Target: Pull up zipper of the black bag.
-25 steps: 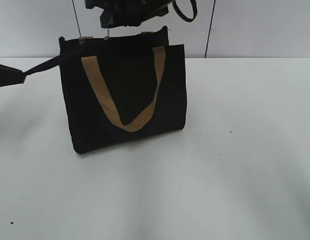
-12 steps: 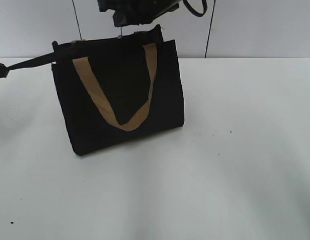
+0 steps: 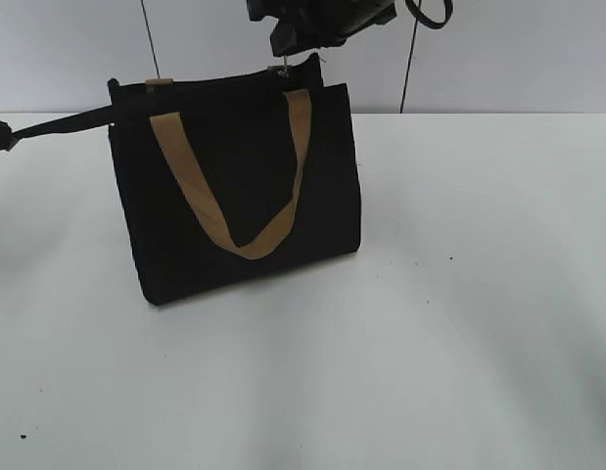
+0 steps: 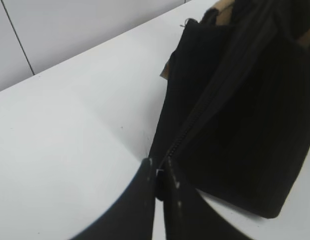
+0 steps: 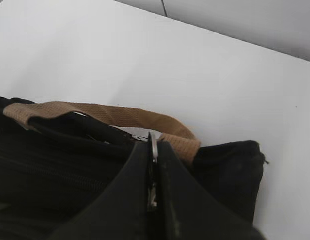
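- While the boxy black fabric bag (image 3: 239, 191) stands upright on the white table (image 3: 459, 323), left of centre in the exterior view, the right gripper (image 5: 152, 172) hangs over its top edge at about one o'clock, fingers pressed together on the small silvery metal pull tab (image 5: 153, 145) of the zipper (image 4: 195, 120).
- At nine o'clock in the exterior view, the left gripper (image 4: 160, 176) pinches a black fabric tail (image 3: 63, 124) at the bag's far left corner, jaws closed on the cloth; the strip runs taut, apparently to anchor the bag against the pull along the zip line.
- Seen from the left wrist, the closed dark zip line runs away from the pinched end toward one o'clock, which suggests much of the seam is already drawn shut.
- From the right wrist, the tab sits just beside the base of a tan webbing strap handle (image 5: 109, 116), near the bag's right-hand end; little travel appears to remain.
- On the front face, the other tan handle (image 3: 234, 186) droops in a loose V, clear of both grippers.
- Judged risk: the bag tipping if the counter-hold slackens.
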Tool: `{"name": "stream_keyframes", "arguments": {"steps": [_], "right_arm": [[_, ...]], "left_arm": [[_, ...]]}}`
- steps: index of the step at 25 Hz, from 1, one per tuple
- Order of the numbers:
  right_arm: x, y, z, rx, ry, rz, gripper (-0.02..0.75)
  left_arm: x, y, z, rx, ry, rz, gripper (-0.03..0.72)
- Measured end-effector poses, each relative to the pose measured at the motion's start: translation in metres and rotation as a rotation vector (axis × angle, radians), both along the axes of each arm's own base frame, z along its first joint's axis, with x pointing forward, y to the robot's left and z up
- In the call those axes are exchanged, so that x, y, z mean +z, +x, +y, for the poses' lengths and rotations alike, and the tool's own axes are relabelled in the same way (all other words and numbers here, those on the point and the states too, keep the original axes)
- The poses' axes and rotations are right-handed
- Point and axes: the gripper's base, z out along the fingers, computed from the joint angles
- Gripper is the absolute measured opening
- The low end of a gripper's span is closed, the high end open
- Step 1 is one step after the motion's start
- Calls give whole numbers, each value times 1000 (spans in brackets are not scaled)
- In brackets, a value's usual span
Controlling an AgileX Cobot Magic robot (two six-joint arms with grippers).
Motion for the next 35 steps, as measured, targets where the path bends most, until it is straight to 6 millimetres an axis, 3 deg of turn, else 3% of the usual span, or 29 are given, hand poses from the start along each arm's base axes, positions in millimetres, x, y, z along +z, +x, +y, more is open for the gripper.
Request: {"name": "stream_keyframes", "arguments": {"steps": [4,7,9,12,15,17,21,28,35], "right_arm": [[7,-3,-1,23,-11,-23,49],[27,-7,-7,35,-10,-83,257],[38,-12,-9,37,-2,-106,425],[46,-17,-11,52,-8,-103,547],[56,-26,-14,76,-34,-96,576],[65,-33,-19,100,-73,-105,580],[80,-49,-34,139,-204,-100,583],[91,-63,-85,58,-470,22,579],[117,-78,-127,-100,-620,16,577]], "left_arm": [[1,-1,-1,-14,-9,0,20],[1,-1,-1,-10,-17,-2,46],[2,-1,-2,-11,-32,-5,120],[3,-1,-3,5,-85,24,323],[4,-1,-3,44,-142,77,525],[8,-2,-3,81,-166,104,579],[23,-11,4,244,-115,155,596],[54,-39,19,579,-18,250,578],[90,-57,24,711,11,454,552]]}}
